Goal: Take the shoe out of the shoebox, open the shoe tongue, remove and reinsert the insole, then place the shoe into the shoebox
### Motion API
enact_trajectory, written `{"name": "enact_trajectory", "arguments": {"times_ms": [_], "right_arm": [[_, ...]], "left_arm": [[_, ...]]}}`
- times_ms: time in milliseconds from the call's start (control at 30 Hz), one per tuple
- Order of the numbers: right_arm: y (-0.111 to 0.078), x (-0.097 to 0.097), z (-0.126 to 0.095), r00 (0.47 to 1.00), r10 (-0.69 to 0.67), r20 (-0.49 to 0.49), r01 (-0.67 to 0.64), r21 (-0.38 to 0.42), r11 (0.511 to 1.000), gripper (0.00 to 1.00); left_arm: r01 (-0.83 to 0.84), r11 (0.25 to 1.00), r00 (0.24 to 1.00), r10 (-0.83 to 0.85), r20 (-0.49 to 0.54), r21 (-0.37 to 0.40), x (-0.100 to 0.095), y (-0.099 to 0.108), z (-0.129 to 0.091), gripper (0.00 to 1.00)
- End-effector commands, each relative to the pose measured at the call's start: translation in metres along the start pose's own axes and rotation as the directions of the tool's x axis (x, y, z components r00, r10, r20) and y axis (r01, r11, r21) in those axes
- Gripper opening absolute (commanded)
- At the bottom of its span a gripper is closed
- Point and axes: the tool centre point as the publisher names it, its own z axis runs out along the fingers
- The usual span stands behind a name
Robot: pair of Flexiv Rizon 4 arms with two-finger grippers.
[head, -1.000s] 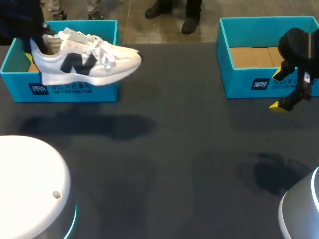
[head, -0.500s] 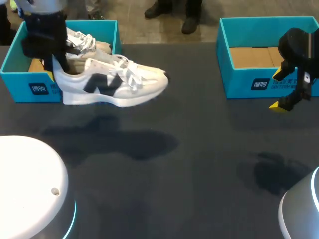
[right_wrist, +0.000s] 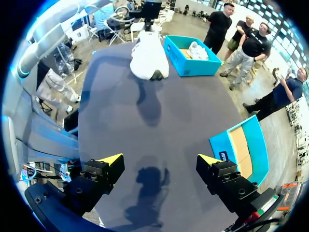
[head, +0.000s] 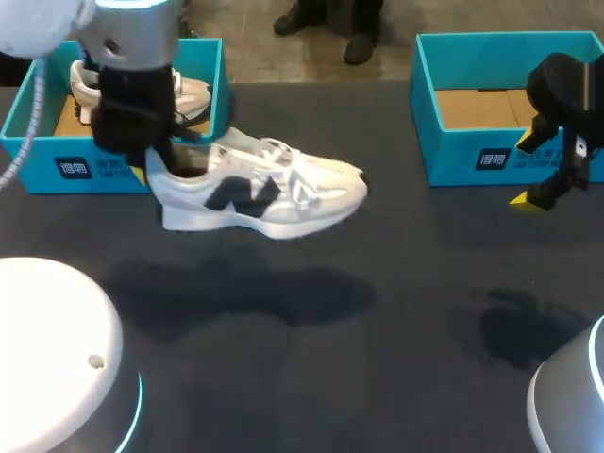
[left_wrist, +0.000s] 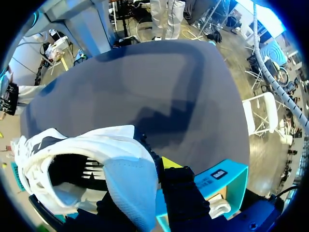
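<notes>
A white shoe (head: 274,193) with a dark side logo hangs above the table, toe pointing right, just in front of the left teal shoebox (head: 57,168). My left gripper (head: 156,170) is shut on its heel collar. In the left wrist view the gripper (left_wrist: 149,175) pinches the heel, one finger inside the shoe (left_wrist: 96,159), and the dark insole shows in the opening. A second white shoe (head: 193,94) lies in that box. My right gripper (head: 545,195) hangs open and empty in front of the right shoebox (head: 491,156). The right wrist view has the held shoe (right_wrist: 148,60) far ahead of the gripper (right_wrist: 159,159).
The right shoebox (right_wrist: 241,145) shows only its brown cardboard floor. The left shoebox (right_wrist: 188,65) stands at the far table edge. Dark tabletop (head: 377,311) stretches between and in front of the boxes, with the two arm bases at the near corners.
My left arm has carried the shoe out of the left box, rightward and toward the near side, and slightly lower. The right arm has not moved.
</notes>
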Motion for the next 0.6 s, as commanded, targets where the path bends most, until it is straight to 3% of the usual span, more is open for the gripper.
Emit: {"name": "enact_trajectory", "arguments": {"times_ms": [33, 267, 433, 600], "right_arm": [[0.002, -0.002, 0.001, 1.000, 0.001, -0.004, -0.001, 0.004, 1.000, 1.00], [0.002, -0.002, 0.001, 1.000, 0.001, -0.004, -0.001, 0.004, 1.000, 1.00], [0.002, -0.002, 0.001, 1.000, 0.001, -0.004, -0.001, 0.004, 1.000, 1.00], [0.002, -0.002, 0.001, 1.000, 0.001, -0.004, -0.001, 0.004, 1.000, 1.00]], "left_arm": [[0.003, 1.000, 1.000, -0.003, -0.024, 0.006, -0.023, 0.001, 0.009, 0.00], [0.003, 1.000, 1.000, -0.003, -0.013, -0.022, -0.042, -0.002, 0.017, 0.00], [0.035, 0.997, 0.999, -0.035, 0.000, -0.069, -0.045, 0.000, 0.022, 0.00], [0.029, 0.994, 1.000, -0.028, 0.014, -0.101, -0.054, 0.006, 0.038, 0.00]]}}
